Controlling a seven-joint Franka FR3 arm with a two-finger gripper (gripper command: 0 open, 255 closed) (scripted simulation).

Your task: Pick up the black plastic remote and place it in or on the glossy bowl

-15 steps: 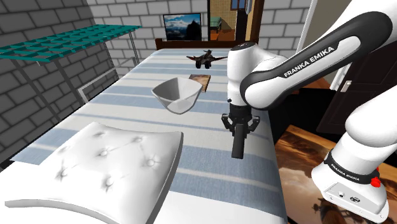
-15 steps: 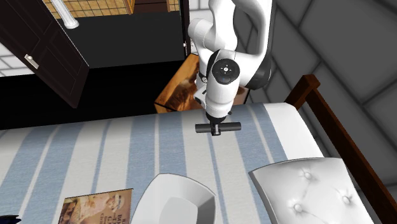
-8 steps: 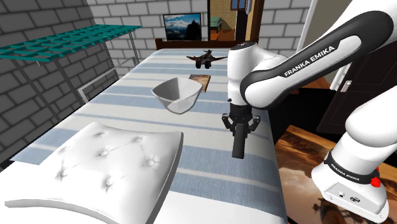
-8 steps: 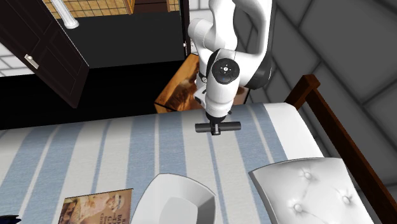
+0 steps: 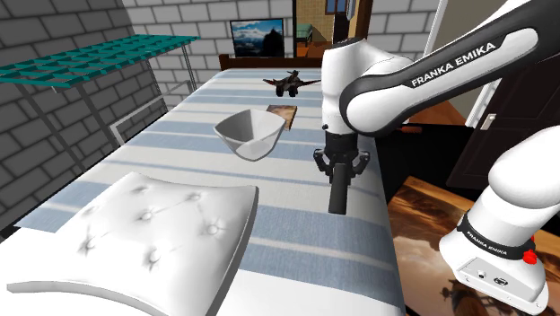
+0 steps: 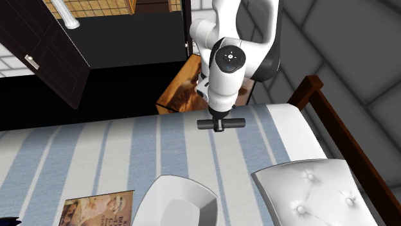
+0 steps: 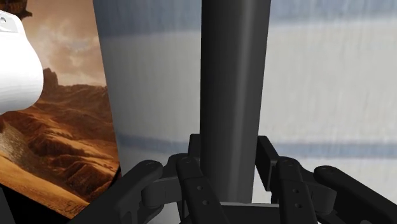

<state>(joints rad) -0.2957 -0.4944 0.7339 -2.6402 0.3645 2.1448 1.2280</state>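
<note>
We see the pincer and black remote slightly higher over the striped bed than half a second ago. The pincer clamps the remote, fingers on both sides. The remote hangs apart from the white bowl, right of it in the shoulder view, not above it.

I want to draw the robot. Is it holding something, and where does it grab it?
Yes: the jaws clasp the black remote around its middle.

I read "FRANKA EMIKA" in white capitals on the dark band of the arm. I can make out other writing on the cover of the book on the bed.
</note>
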